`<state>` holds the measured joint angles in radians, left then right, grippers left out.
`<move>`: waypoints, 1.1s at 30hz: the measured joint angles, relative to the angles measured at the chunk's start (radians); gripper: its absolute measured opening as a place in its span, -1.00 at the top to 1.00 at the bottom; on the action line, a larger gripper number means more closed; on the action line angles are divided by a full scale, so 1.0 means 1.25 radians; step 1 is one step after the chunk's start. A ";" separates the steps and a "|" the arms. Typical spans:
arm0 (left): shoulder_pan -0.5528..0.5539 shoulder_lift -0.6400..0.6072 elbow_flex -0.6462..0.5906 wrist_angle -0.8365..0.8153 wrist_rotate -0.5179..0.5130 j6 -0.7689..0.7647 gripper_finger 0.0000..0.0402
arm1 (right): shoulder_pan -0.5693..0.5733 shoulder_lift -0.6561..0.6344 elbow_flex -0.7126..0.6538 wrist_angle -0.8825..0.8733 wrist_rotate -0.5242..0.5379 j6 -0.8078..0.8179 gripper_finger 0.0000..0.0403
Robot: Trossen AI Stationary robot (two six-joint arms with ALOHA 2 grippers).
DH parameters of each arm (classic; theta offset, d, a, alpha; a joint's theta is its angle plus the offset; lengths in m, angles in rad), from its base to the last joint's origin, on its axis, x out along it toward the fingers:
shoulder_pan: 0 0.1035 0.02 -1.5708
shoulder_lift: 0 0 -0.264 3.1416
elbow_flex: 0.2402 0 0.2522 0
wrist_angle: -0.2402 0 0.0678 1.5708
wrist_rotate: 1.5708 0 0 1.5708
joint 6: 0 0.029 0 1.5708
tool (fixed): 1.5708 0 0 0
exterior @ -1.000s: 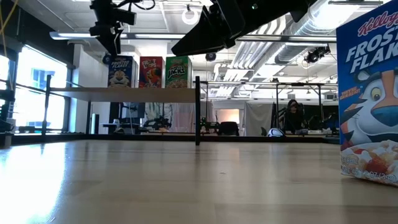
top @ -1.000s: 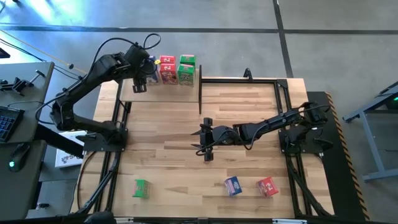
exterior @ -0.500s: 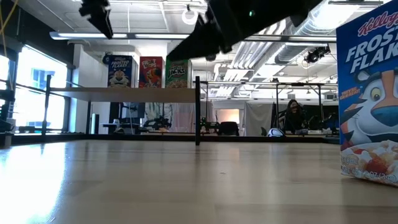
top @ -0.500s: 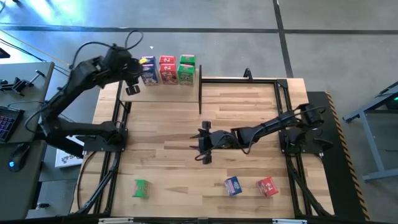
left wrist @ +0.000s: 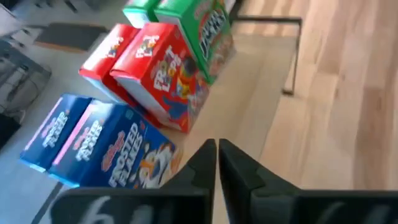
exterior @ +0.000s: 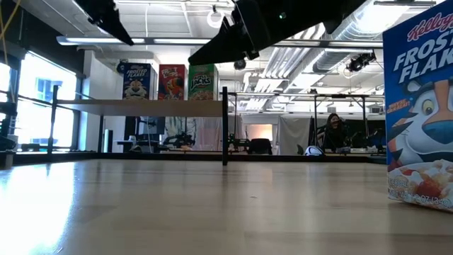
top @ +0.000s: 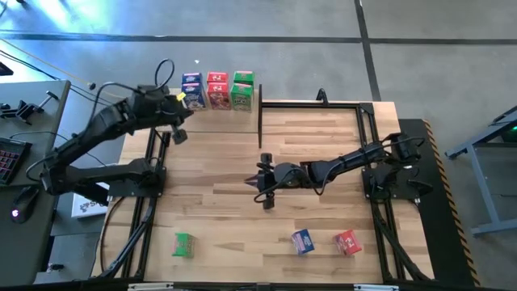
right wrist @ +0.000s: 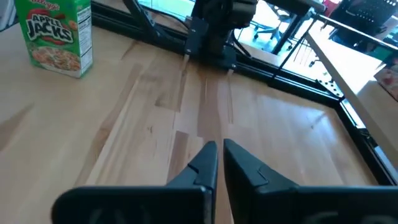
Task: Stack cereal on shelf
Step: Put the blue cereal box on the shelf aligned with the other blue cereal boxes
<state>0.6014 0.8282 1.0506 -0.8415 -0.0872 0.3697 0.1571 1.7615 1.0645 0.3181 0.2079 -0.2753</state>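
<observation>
Six boxes are placed on the shelf, three are left on the bench

On the shelf (top: 212,120), two blue boxes (top: 192,89), two red boxes (top: 217,89) and two green boxes (top: 241,89) are seen in pairs; a green box (top: 183,244), a blue box (top: 303,241) and a red box (top: 347,242) are not yet stacked, by judgement. The left gripper (top: 178,133) is held beside the shelf and the right gripper (top: 264,181) above mid-bench, both with fingers closed on nothing
</observation>
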 joint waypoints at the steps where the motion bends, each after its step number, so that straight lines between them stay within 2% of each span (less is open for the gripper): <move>1: -0.002 -0.009 -0.029 0.038 0.000 -0.010 0.97 | 0.000 0.000 0.000 0.004 -0.001 -0.003 0.96; 5: -0.009 -0.031 -0.120 0.146 0.000 -0.044 0.99 | -0.002 0.000 -0.065 0.158 -0.004 -0.010 0.98; 9: -0.009 -0.034 -0.172 0.169 -0.007 -0.062 1.00 | -0.002 -0.003 -0.184 0.356 -0.008 0.017 1.00; 13: -0.009 -0.024 -0.213 0.191 -0.089 -0.077 1.00 | -0.002 -0.026 -0.266 0.456 -0.002 0.064 1.00; 23: 0.012 0.026 -0.233 0.259 -0.231 -0.101 1.00 | -0.002 -0.041 -0.293 0.463 -0.001 0.075 1.00; 33: 0.058 0.082 -0.233 0.278 -0.242 -0.100 1.00 | -0.002 -0.040 -0.293 0.449 -0.001 0.076 1.00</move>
<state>0.6745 0.9314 0.7597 -0.4936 -0.3901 0.2447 0.1547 1.7111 0.6979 0.8795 0.2066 -0.1806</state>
